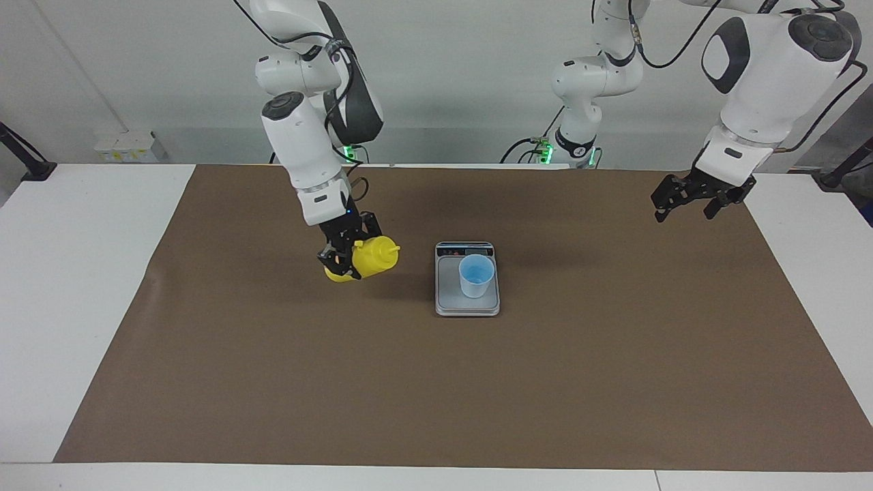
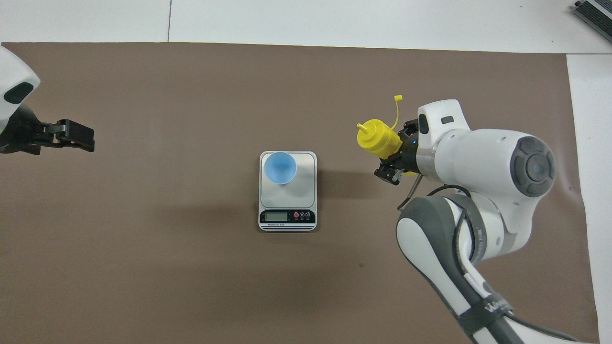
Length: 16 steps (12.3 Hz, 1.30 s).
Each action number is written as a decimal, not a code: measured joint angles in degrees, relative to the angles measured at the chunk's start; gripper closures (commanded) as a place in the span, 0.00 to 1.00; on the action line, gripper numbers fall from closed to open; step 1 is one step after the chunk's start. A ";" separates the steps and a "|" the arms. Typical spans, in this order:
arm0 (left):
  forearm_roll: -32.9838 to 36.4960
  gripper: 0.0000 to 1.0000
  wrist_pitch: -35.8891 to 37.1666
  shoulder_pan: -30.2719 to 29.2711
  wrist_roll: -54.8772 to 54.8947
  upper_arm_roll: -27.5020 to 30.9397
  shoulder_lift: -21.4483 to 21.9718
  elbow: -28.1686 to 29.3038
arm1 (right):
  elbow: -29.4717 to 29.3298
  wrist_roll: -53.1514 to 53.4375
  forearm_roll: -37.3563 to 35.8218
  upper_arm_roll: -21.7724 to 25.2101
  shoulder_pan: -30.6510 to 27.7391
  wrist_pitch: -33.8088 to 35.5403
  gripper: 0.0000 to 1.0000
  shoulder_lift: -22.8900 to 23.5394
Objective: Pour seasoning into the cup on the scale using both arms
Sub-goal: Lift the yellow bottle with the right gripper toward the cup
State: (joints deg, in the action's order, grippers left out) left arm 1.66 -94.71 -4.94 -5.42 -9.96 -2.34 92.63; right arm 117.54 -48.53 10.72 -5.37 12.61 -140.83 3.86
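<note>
The seasoning [image 1: 370,258] [image 2: 377,138] is a yellow squeeze bottle held in the air, tilted with its nozzle toward the scale and its tethered cap hanging loose. My right gripper [image 1: 343,256] [image 2: 395,161] is shut on the bottle's body, over the mat beside the scale at the right arm's end of the table. The light-blue cup [image 1: 475,276] [image 2: 280,167] stands upright on the silver-grey scale [image 1: 468,305] [image 2: 302,187] at mid-table. My left gripper [image 1: 689,199] [image 2: 76,136] waits open and holds nothing, over the mat's edge at the left arm's end.
A brown mat [image 1: 436,382] [image 2: 191,267] covers most of the white table [image 1: 75,286]. The scale's display strip [image 2: 287,217] faces the robots. A black cable [image 2: 411,200] hangs below the right wrist.
</note>
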 measured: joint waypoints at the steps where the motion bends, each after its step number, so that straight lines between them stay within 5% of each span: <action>1: 0.00 0.00 0.00 0.00 0.00 0.00 0.00 0.00 | -0.54 2.35 -2.77 -0.01 1.09 0.00 0.82 0.53; 16: 0.00 0.00 0.00 0.00 0.00 0.00 0.00 0.00 | -11.87 15.10 -24.64 0.01 8.14 4.54 0.84 11.01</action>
State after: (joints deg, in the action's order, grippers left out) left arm 1.66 -94.71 -4.94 -5.42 -9.96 -2.34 92.63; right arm 105.66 -33.43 -13.92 -5.36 20.76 -136.28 14.87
